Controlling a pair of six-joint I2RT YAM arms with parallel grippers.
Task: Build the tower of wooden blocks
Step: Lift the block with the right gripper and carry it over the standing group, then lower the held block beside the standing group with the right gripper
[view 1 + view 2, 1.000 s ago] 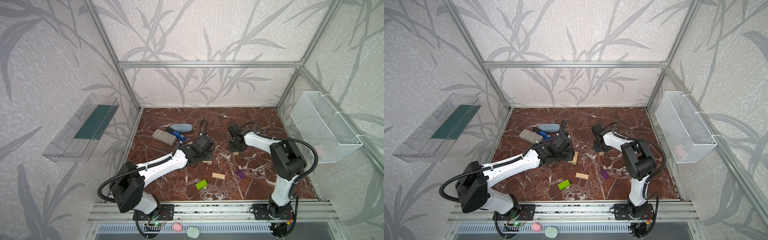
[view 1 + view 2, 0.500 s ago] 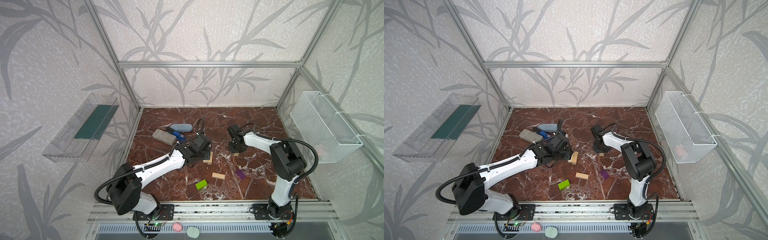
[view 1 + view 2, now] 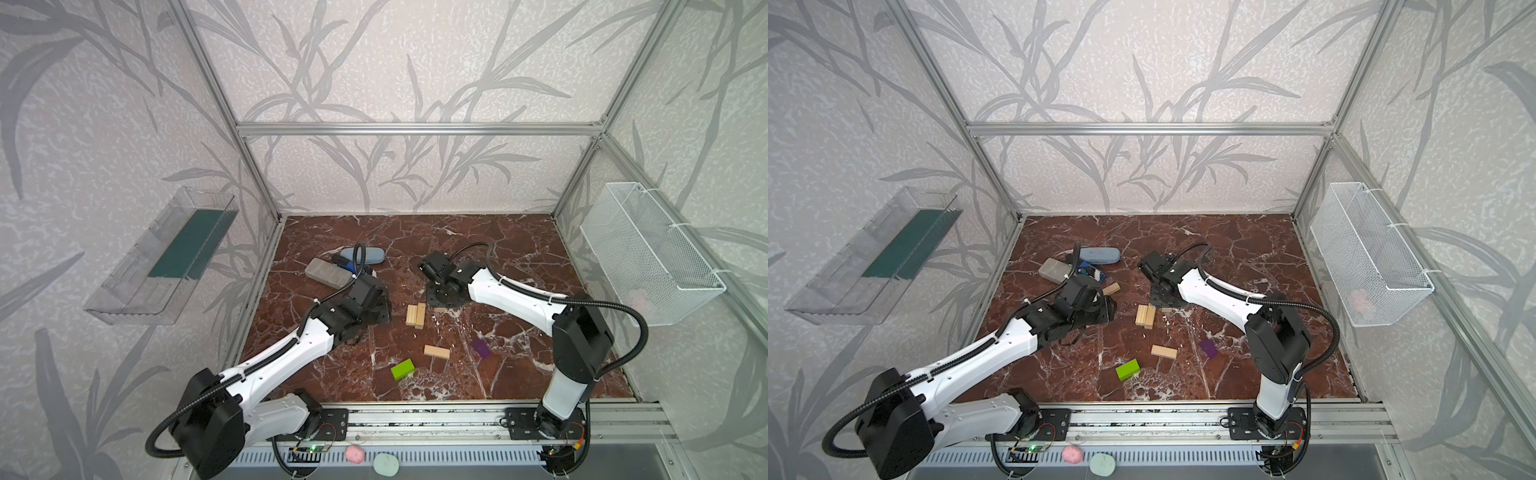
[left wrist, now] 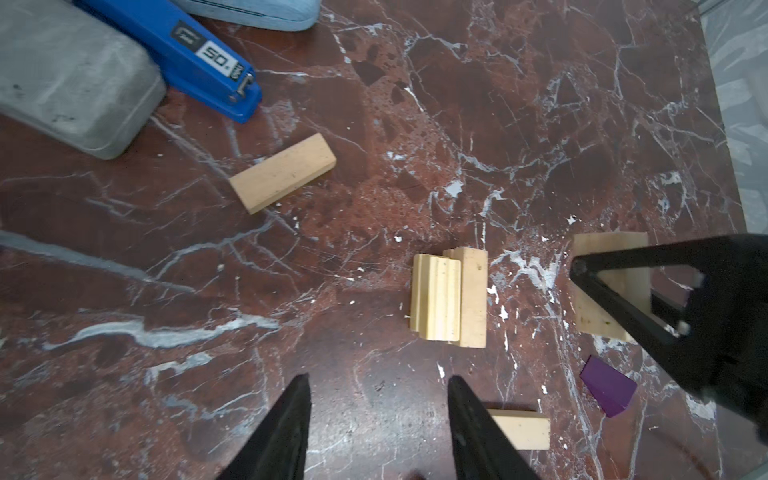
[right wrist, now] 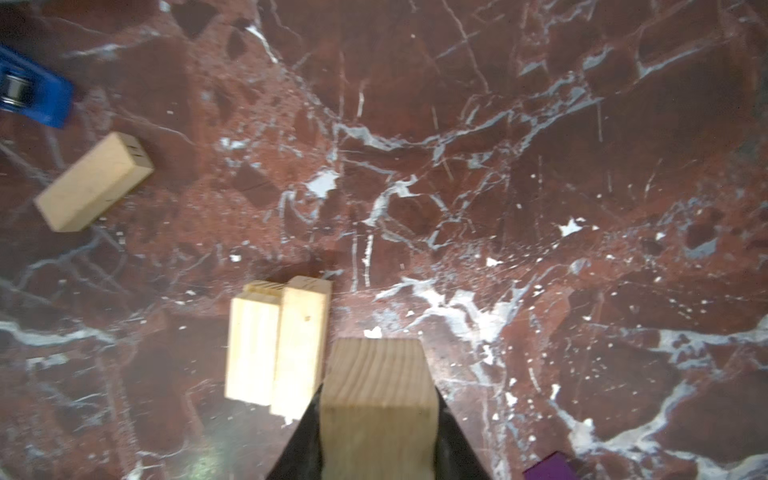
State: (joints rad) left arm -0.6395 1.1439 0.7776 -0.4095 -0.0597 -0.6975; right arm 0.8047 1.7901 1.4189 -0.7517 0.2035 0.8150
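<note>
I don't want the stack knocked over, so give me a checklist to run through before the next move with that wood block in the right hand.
1. Grip: right hand shut on the held wood block: ok.
2. Spare hand: left hand open with nothing between its jaws: ok.
3. Clearance: left hand apart from the started tower: ok.
4. Position: held wood block above the started tower: not ok, it is beside it.
5. Height: held wood block lifted off the table: ok.
6. Later pieces: green block and purple block lying apart from the started tower: ok.
</note>
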